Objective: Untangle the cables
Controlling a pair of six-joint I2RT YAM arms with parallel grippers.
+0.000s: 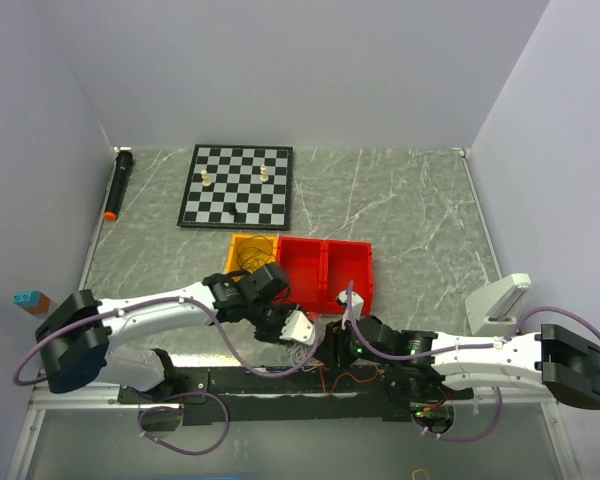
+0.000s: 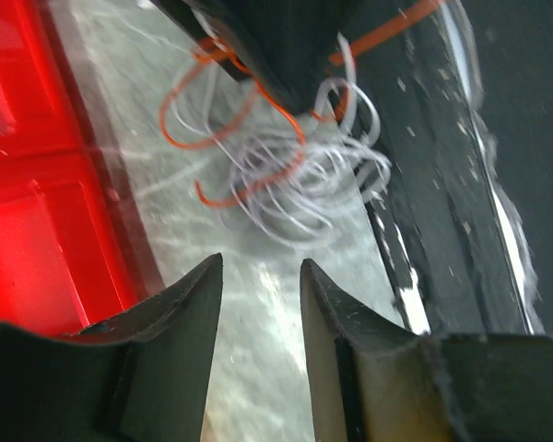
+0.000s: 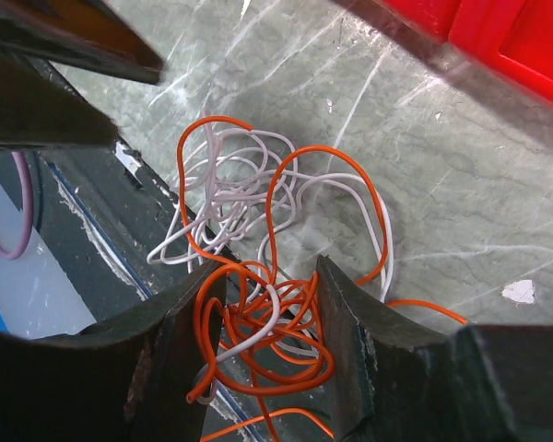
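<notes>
Right at the near edge of the surface (image 1: 410,210), partly spilling onto the black rail (image 1: 270,383) where the arms are bolted, lie the cables (image 3: 235,193). They are a loose nest of thin orange and white wire, the loops threaded through one another.

The right tool (image 3: 267,267) stands over the nest with its jaws partly closed on the tighter orange coil. The coil looks pinched, though from its own camera I can't be sure how firmly. The left tool (image 2: 258,267) is just beside the nest, jaws apart and empty, pointing at the white loops.

This wire should be feather-light and floppy with a little spring in it. Tugged in one spot, the whole clump would likely drag along. I'd take hold of a single outer loop, the wide orange arc lying clear on the bare stone, while the other tool pins the white bundle. Wire this thin and slick may well slip from the pads.

Further back sit the red bin (image 1: 323,262), a yellow bin (image 1: 237,240) and, beyond them, the chessboard (image 1: 235,185).
</notes>
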